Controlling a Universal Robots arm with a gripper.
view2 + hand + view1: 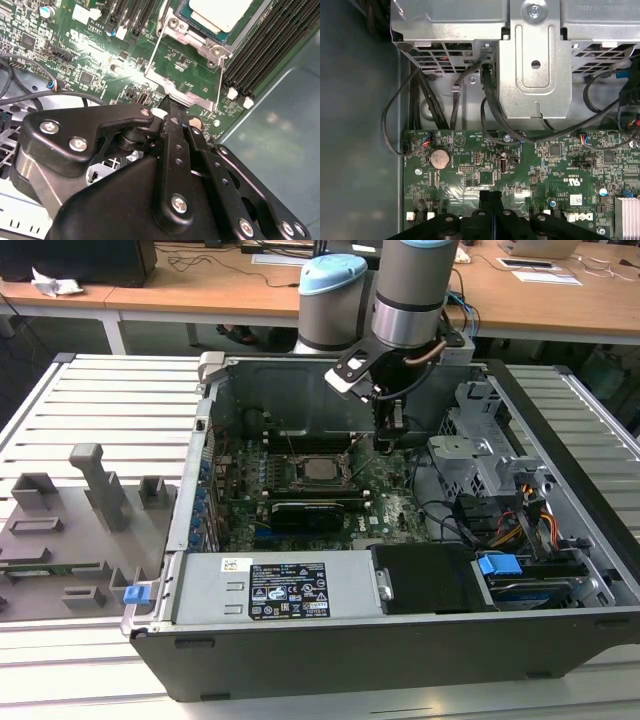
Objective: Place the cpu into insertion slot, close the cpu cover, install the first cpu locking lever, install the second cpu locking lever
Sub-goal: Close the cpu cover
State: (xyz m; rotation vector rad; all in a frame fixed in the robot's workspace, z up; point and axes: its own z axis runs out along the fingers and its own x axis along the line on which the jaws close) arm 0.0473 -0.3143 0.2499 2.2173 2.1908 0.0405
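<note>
The cpu (321, 468) is a silver-grey square lying flat in the insertion slot (297, 483) on the green motherboard; in the second wrist view the cpu (220, 11) sits inside the slot's metal rim. The cpu cover (176, 31) stands open beside the chip. Thin wire levers (152, 55) run along the socket's sides. My gripper (388, 443) hangs on the exterior view's right of the socket. Its black fingers are shut, with the gripper (174, 107) tip at the frame's metal tab (186, 94). In the first wrist view the gripper (491, 196) is just above the board.
A metal drive cage (480, 452) with cables (487, 100) stands close beside the gripper. Long black memory slots (272, 42) flank the socket. A long black card (305, 512) lies in front of it, then the power supply (285, 590). A grey fixture tray (70, 530) sits outside the case.
</note>
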